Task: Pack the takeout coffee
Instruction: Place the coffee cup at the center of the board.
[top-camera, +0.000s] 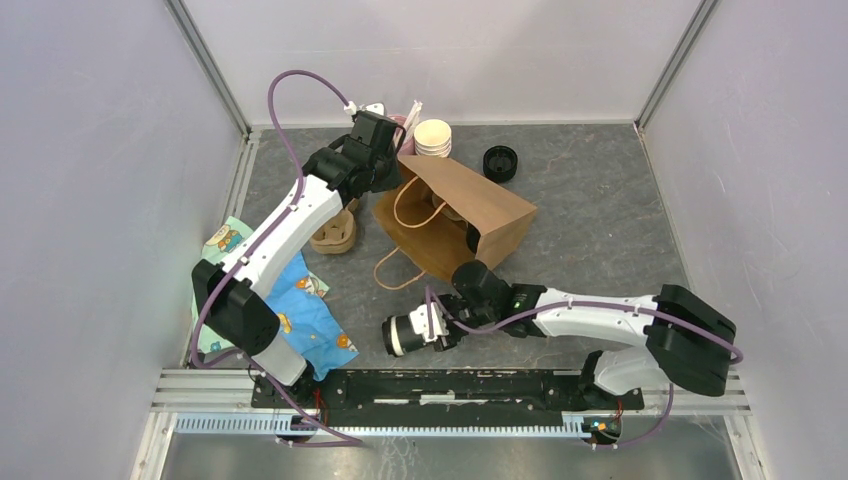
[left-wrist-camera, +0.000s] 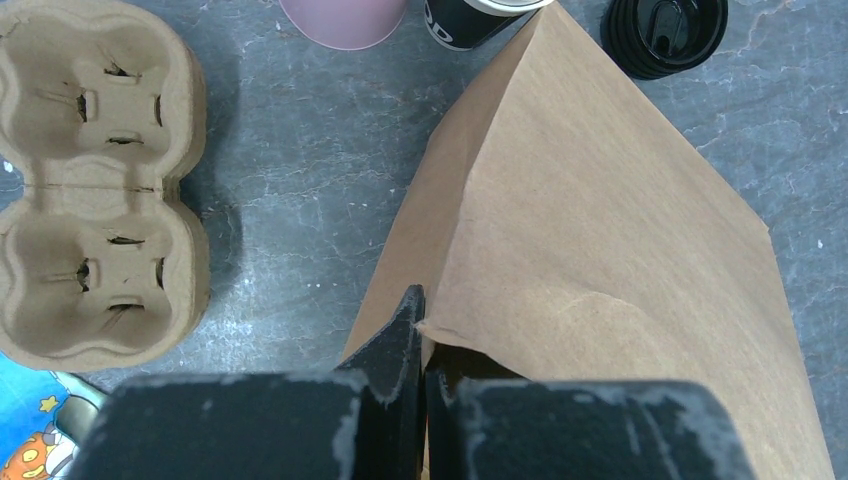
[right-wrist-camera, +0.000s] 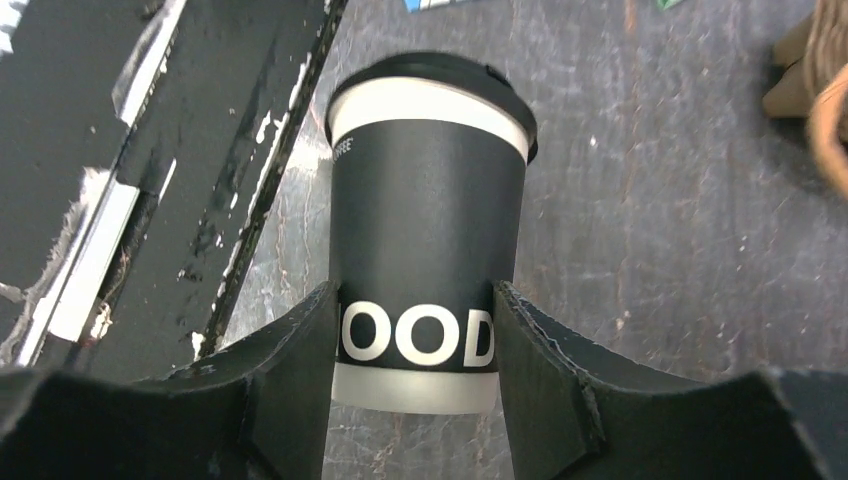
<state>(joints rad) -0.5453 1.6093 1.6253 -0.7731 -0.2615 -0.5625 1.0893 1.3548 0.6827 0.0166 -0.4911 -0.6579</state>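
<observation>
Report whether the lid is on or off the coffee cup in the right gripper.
On. The black lid caps the top of the coffee cup, which the right gripper clamps round its body.

Lighting's bright and even, soft diffuse stuff from overhead, so shadows are faint, just a soft one beside the cup carrier (left-wrist-camera: 100, 180). Right wrist view has the takeout coffee (right-wrist-camera: 428, 230) crisp, but the brown shape (right-wrist-camera: 815, 90) top right is blurry.

One lidded cup (right-wrist-camera: 428, 230), one brown bag (top-camera: 470, 205), one pink cup (left-wrist-camera: 345, 20), one lid stack (top-camera: 500, 163).
</observation>
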